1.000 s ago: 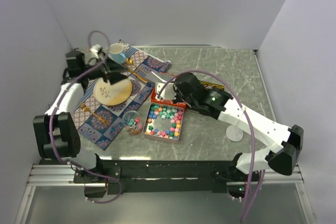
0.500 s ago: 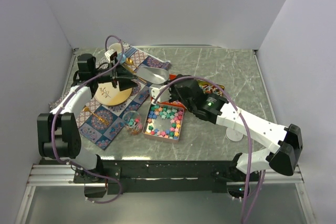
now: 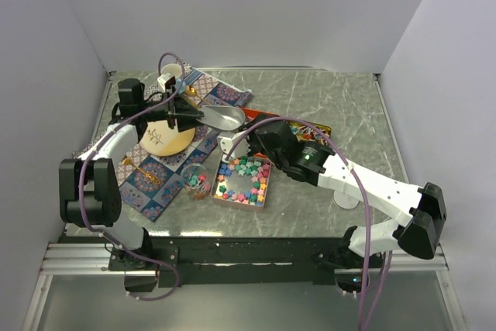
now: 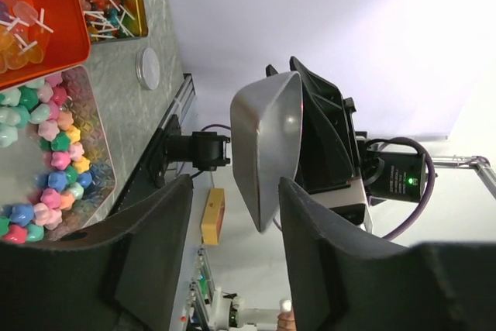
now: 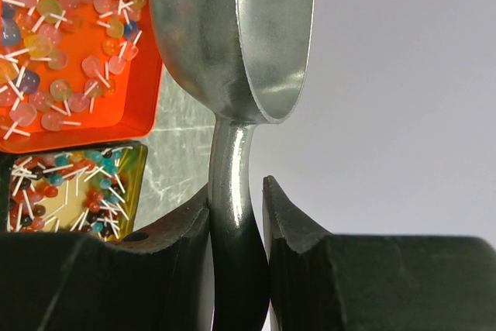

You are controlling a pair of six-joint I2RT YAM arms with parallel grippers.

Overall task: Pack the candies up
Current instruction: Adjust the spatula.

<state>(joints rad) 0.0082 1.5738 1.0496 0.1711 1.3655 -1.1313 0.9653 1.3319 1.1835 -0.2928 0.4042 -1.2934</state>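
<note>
While the right gripper pinches the thin handle of the silver scoop between both fingers, the scoop's bowl hangs above the right edge of the patterned mat, its mouth turned toward the left gripper. That claw is spread, its two fingers standing apart with the scoop's rim framed in the gap. Whether they touch the rim cannot be told. The candies, pastel star-like lumps, lie in a silver tin on the near side of the scoop, crowded along its walls. An orange tin and a yellow tin of stick sweets sit edge to edge beside it, under the right arm. A plate rests on the mat below the left gripper. To the right, bare marble tabletop runs to the wall, with a round lid near the right arm.
</note>
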